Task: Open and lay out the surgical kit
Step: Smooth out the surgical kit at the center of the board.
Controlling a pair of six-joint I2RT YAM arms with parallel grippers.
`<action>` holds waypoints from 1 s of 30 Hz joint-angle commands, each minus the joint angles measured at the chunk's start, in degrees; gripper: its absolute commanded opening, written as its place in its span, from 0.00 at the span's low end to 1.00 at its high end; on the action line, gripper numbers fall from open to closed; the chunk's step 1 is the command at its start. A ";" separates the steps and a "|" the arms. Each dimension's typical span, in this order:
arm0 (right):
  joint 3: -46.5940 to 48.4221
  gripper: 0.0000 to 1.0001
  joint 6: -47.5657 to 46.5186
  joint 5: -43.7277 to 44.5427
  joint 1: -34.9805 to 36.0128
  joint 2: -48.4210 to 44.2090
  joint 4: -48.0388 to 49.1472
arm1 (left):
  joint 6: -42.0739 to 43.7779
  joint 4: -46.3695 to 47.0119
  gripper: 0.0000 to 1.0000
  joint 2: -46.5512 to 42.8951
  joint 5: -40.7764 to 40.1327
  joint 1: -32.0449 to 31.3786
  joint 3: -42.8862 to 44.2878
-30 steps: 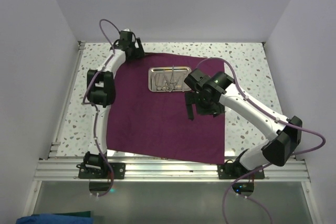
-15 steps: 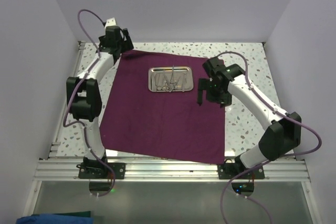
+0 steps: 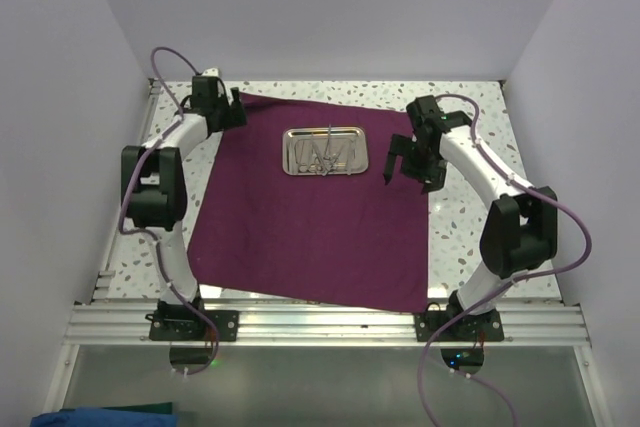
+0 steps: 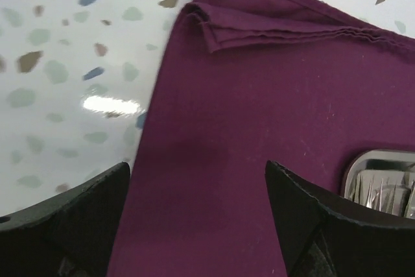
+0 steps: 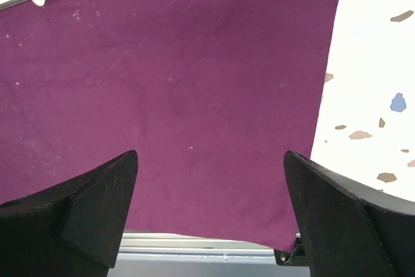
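Looking down on a speckled bench (image 3: 470,232), with white walls (image 3: 330,17) on three sides and a metal rail (image 3: 320,319) along the near edge. Spread nearly flat over most of it: the cloth (image 3: 310,237), dark maroon, sitting slightly askew. On its far half, near the middle, the tray (image 3: 296,147), shiny and rectangular, with thin silver instruments (image 3: 326,155) heaped inside, too tangled to tell apart. Both arms bent in around the cloth, one on each side, neither blocking the tray from above.

Now the left claw (image 4: 198,167), out at the cloth's far-left corner. Spread wide and gripping nothing, it is poised right over the cloth's left edge. One finger (image 4: 71,225) above bare bench, the other above maroon. Just ahead, a small fold (image 4: 272,27) doubled back at that corner. Tray peeking in at the right of this view, apart from the fingers.

Over to the right claw (image 5: 211,154), just off the tray's right end. Gaping too and empty, over open cloth close to its right edge. Tray corner and one instrument tip at the top left of its view, well apart from either finger. Touching the cloth or just clear of it? Clear of it, for either claw.
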 commanded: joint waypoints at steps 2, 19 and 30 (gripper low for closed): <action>0.93 0.99 -2.77 -0.58 0.01 -3.82 -1.10 | -3.57 0.56 0.88 9.93 11.25 -0.18 9.41; -10.15 0.99 0.57 3.90 -0.70 -12.71 -3.13 | -22.04 15.94 0.94 29.29 13.74 -0.62 28.41; -8.48 0.98 -0.22 2.32 -0.79 -4.80 1.96 | -20.02 20.95 1.00 19.29 -3.76 2.19 22.10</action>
